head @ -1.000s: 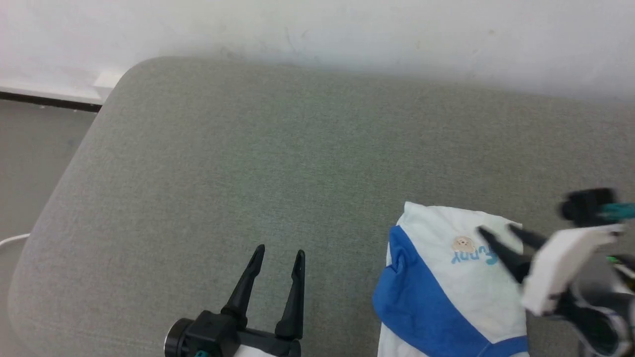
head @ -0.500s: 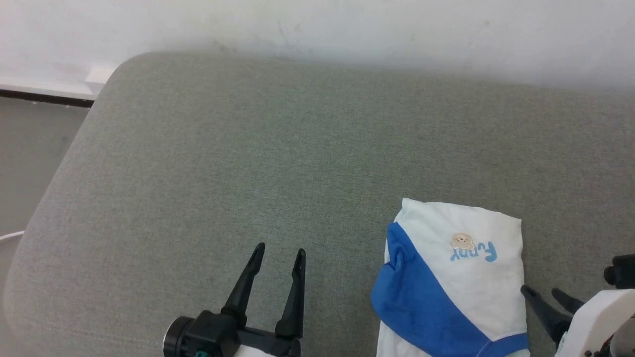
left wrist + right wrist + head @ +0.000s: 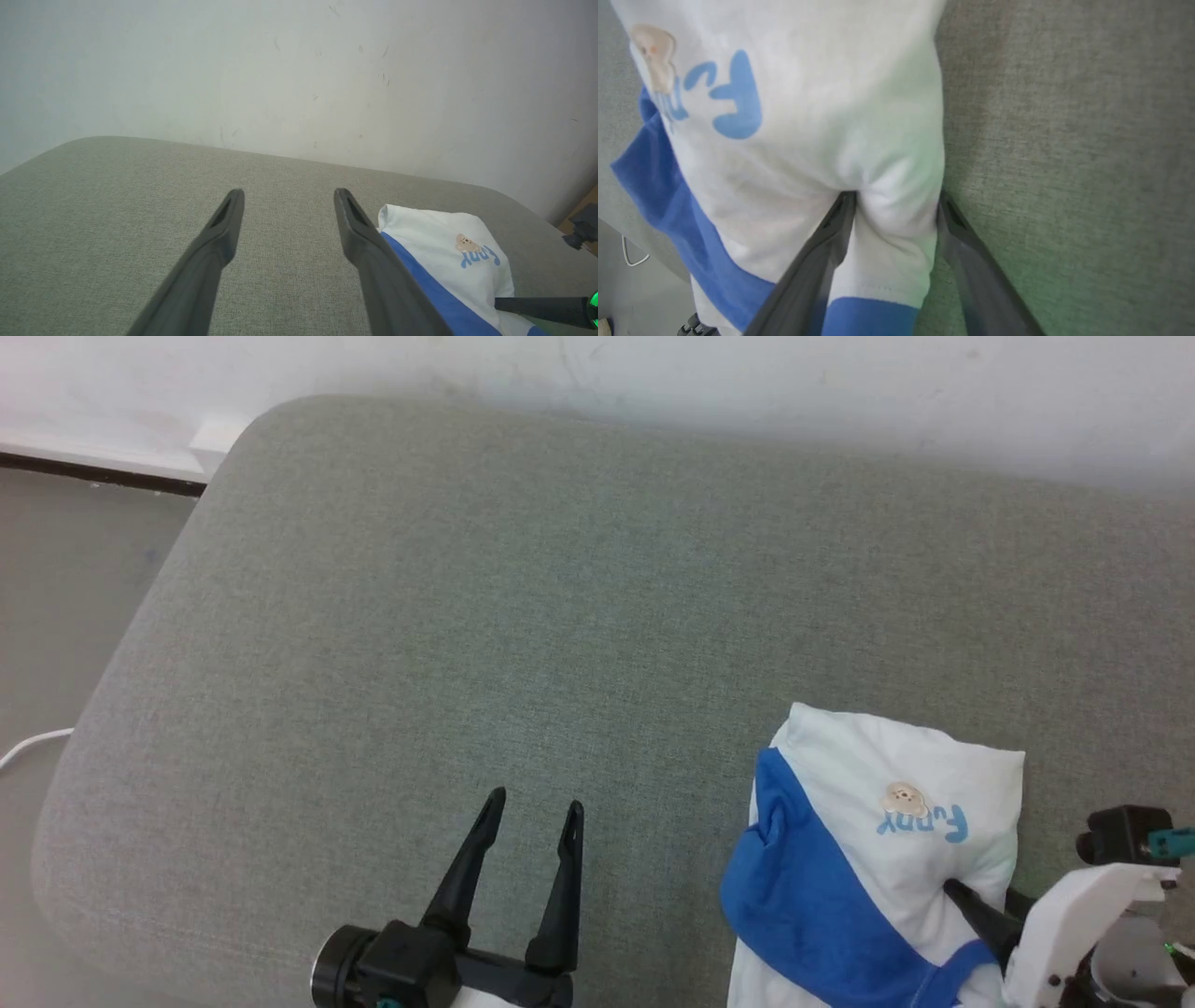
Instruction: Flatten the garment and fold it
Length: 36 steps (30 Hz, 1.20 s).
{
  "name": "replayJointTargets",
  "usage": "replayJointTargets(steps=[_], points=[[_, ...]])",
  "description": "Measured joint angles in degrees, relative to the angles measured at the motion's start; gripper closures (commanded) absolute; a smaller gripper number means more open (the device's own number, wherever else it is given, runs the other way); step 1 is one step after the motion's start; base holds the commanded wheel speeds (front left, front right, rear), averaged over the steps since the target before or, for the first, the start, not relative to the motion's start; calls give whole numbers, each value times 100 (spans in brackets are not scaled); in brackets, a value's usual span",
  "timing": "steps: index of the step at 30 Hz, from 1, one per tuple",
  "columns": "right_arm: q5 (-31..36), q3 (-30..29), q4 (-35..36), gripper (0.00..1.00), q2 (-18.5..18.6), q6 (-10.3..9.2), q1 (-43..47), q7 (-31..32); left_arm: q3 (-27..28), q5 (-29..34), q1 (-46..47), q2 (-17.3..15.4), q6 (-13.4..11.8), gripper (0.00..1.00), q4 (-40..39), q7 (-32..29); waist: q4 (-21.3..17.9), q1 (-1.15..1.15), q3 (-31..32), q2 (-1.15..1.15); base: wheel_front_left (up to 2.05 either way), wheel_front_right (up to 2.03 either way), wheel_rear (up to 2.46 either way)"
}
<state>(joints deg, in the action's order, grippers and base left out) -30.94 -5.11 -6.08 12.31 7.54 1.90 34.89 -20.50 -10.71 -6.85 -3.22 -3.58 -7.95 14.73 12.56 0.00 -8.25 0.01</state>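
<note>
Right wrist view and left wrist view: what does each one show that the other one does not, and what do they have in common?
Right wrist view: the right pincer, fingers apart around the bunched white edge of the garment, just above its blue band. Left wrist view: the left pincer, open over bare cushion, with the pale wall behind. Both: the bear print and blue letters of the garment, lying on the grey cushion.
</note>
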Motion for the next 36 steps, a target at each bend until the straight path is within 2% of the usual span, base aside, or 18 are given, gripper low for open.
replayJointTargets(steps=[1, 9, 15, 36], points=[[-12, 37, -57, 100, 1, 0, -53, -32, -13, 18, 3, 0, 0, 0, -4, 0, 7, 0, -10, 0, 0, 0, 0], [-33, 223, -257, 100, 60, 3, -197, -243, -68, 32, 21, -7, -57, 0, -13, 0, -66, 0, 37, 0, 0, 0, 0], [-30, 305, -234, 100, 315, 7, -453, -259, -47, 20, 21, -36, -58, 0, -32, -1, -298, 0, 117, 0, 0, 0, 0], [-31, 726, -313, 100, 1327, 5, -1299, -60, -200, 9, 271, -42, -77, 0, 123, -16, -1701, 0, 205, 0, 0, 0, 0]])
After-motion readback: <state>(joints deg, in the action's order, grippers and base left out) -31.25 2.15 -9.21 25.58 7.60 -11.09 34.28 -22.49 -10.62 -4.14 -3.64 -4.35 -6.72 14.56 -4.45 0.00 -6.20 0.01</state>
